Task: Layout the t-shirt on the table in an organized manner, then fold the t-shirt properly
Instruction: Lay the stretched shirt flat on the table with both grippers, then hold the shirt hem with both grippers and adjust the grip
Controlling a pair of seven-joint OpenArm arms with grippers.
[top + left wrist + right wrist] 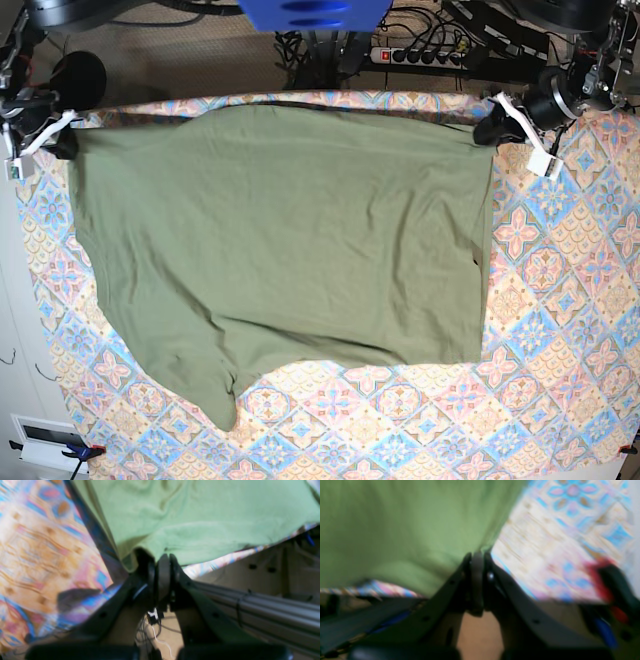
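Two claws pinch the t-shirt (280, 235) hem at the table's (560, 330) far edge: right gripper (62, 140) at ten o'clock, left gripper (490, 128) at two, both clamped on cloth. Spreading looks nearly done; a sleeve bunches at seven o'clock, folding not yet begun.

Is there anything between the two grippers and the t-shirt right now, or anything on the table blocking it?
Nothing visible. The left gripper and right gripper are each shut on a corner of the t-shirt at the far edge of the table. No other object shows on the cloth.
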